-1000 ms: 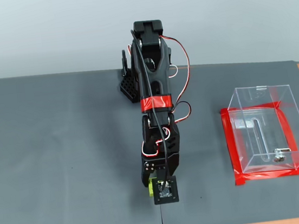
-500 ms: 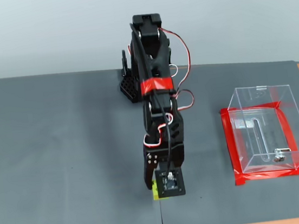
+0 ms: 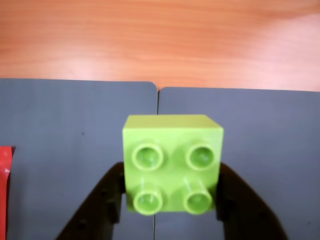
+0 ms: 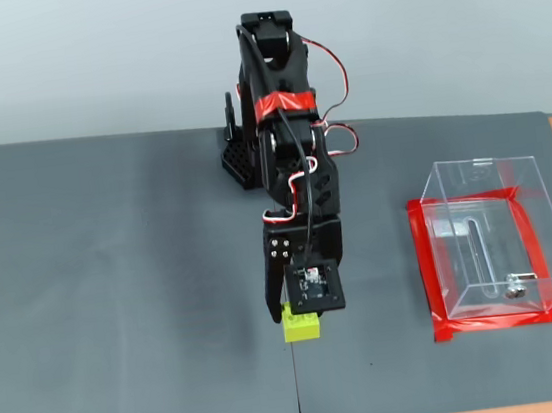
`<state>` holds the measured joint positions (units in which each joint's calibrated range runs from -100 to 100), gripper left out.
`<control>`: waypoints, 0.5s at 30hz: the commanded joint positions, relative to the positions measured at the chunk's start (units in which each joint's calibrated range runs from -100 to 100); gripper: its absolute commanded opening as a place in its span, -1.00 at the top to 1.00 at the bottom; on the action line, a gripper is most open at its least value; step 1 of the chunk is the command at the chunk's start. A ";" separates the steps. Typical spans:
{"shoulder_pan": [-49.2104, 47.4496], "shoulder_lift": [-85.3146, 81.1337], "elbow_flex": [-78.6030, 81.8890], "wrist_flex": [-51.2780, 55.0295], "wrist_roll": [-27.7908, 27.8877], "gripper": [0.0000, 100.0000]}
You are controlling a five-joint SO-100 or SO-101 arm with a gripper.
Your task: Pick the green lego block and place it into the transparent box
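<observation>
Green lego block (image 4: 301, 323) gripped above the grey mat (image 4: 115, 287)

In the fixed view, the gripper (image 4: 294, 315) fingers clamped the squarish block's sides, studs facing up, no long axis evident; the transparent box (image 4: 492, 240) stood well apart at right.

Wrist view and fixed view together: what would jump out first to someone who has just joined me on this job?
The green lego block fills the middle of the wrist view, studs up, with the black claw flanking both sides. In the fixed view, the black arm reaches down over the grey mats. The transparent box, red tape bordering its base, sits to the right, apart from the block.
</observation>
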<state>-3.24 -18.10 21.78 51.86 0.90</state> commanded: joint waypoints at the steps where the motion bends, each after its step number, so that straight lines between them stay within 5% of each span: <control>1: -1.05 -3.90 -3.64 0.13 -0.25 0.85; 15: -13.21 -3.73 -8.53 0.13 -0.30 0.85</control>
<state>-13.12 -19.97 17.29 51.86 0.85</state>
